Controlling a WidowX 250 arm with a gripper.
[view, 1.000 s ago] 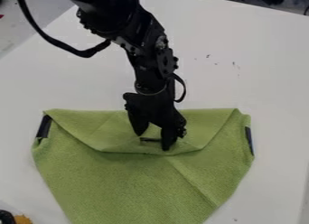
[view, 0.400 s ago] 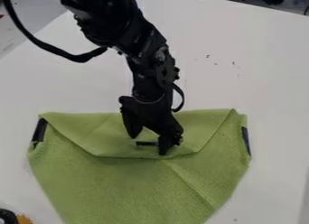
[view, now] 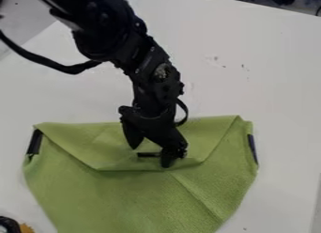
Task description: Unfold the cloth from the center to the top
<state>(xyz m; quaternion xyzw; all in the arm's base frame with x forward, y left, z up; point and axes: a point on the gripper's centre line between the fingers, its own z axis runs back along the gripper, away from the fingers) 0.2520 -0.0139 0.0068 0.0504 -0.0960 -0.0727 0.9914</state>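
camera view | above table (view: 270, 72) | faces down at a slant | fairly near

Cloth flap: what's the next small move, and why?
I'd probably close the gripper to pinch the flap: the jaws stand apart over it, near its free lower edge, and it lies folded down over the cloth, so that edge likely needs lifting toward the top.

Room beside arm (view: 150, 72); cable (view: 63, 68) perhaps in way.
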